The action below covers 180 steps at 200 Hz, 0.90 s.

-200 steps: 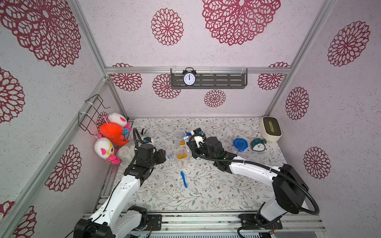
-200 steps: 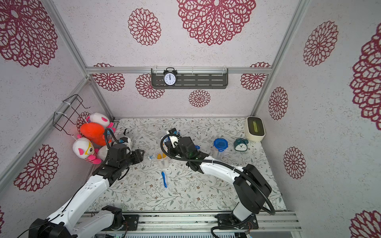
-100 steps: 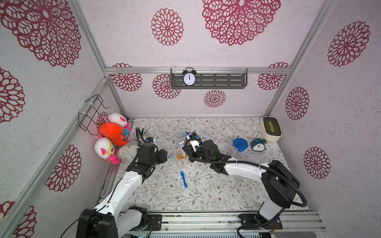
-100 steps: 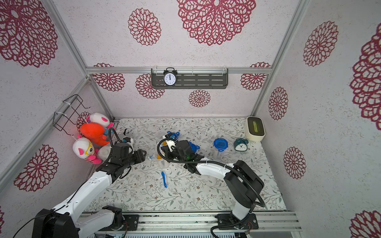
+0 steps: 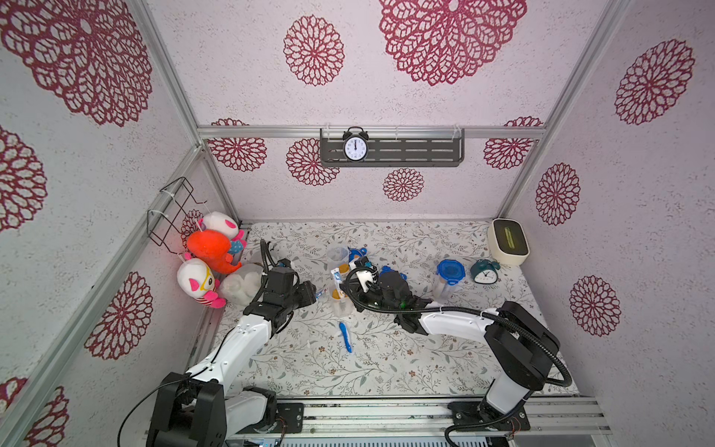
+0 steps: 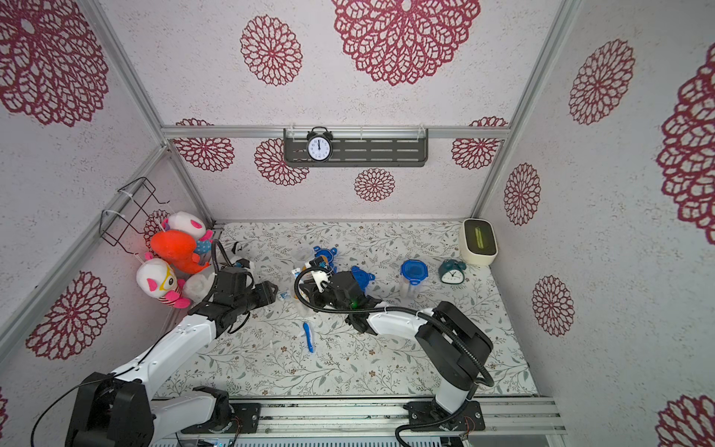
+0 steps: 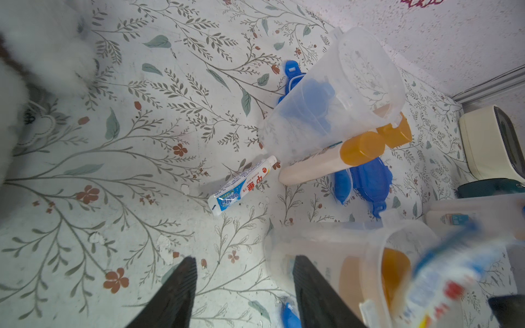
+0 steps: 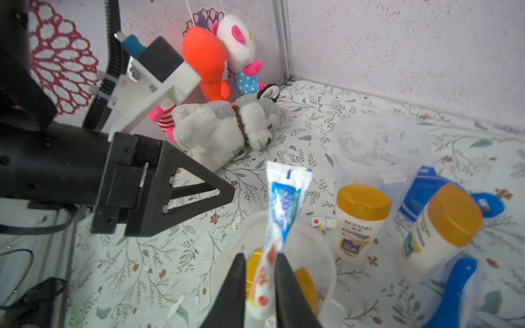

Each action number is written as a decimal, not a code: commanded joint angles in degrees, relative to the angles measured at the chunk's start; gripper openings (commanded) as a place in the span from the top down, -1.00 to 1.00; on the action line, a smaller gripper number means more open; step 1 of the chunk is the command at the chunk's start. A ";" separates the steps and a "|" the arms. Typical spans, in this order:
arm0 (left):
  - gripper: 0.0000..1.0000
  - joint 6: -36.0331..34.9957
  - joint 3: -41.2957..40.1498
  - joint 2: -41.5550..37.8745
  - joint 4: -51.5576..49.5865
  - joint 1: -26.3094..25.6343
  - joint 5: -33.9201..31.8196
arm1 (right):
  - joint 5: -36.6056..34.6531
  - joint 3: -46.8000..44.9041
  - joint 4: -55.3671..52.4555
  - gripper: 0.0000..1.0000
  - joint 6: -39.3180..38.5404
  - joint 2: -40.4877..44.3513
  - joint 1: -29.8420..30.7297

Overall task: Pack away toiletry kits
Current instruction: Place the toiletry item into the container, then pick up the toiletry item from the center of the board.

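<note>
A clear jar (image 8: 324,255) holding two orange-capped bottles stands mid-table (image 5: 342,305). My right gripper (image 8: 260,258) hangs over its mouth, jaws slightly parted around a white toothpaste tube (image 8: 284,204), with a thin gap on one side. My left gripper (image 7: 244,272) is open and empty beside that jar (image 7: 369,255), its fingers clear of the wall. On the table lie a second toothpaste tube (image 7: 241,184) and a blue toothbrush (image 5: 345,336). Behind stand an empty jar (image 8: 380,142), two bottles (image 8: 360,221), blue lids (image 5: 390,273) and a lidded jar (image 5: 449,273).
Plush toys (image 5: 211,251) hang at the left wall, and a husky plush (image 8: 227,127) lies below them. A teal alarm clock (image 5: 483,271) and a cream box (image 5: 507,242) sit at the back right. A wire basket (image 5: 174,213) hangs on the left wall.
My right gripper lowered the toothpaste tube a little towards the jar with the bottles, and its jaws have parted. The left gripper shifted slightly.
</note>
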<state>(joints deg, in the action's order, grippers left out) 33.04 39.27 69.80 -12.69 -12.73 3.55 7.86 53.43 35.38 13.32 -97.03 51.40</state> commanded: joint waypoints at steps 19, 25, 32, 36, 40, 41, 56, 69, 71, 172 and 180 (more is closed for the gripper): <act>-0.19 1.15 1.90 3.33 0.18 0.69 1.23 | -0.79 -1.34 3.65 0.23 0.45 4.58 0.50; -0.18 1.37 2.02 3.57 -0.24 0.76 1.73 | -0.97 -1.69 3.44 0.22 0.41 5.75 0.48; -0.16 1.73 2.00 3.76 -0.83 0.75 2.26 | -1.28 -2.22 3.04 0.22 0.56 7.41 0.55; -0.15 1.97 2.02 3.72 -1.21 0.67 2.35 | -1.50 -2.52 2.62 0.21 0.55 8.54 0.59; -0.15 2.23 1.89 3.60 -1.61 0.66 2.57 | -1.93 -2.72 1.80 0.21 0.54 9.59 0.54; -0.15 2.35 1.88 3.55 -1.75 0.63 2.59 | -2.00 -2.80 1.58 0.20 0.51 9.98 0.54; -0.12 4.25 0.95 2.12 -3.63 -0.14 3.00 | -4.48 -3.43 -3.68 0.18 0.70 15.12 0.53; -0.11 5.79 0.09 -0.50 -6.74 -2.84 0.77 | -7.86 -2.85 -12.08 0.15 1.50 19.30 0.04; -0.11 6.11 0.04 -1.10 -7.35 -3.47 0.10 | -8.66 -2.68 -13.49 0.15 1.81 19.71 -0.02; -0.03 38.00 3.91 -4.80 -20.65 -28.41 -21.37 | 1.43 0.28 -57.16 0.06 8.17 32.00 -22.60; -0.04 39.11 5.64 -3.08 -21.47 -31.01 -22.97 | 3.56 -0.56 -57.18 0.06 8.21 31.92 -24.10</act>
<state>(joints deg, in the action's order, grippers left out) 63.42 40.53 63.48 -31.00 -38.13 -11.88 4.43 54.11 -15.33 20.91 -66.59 30.65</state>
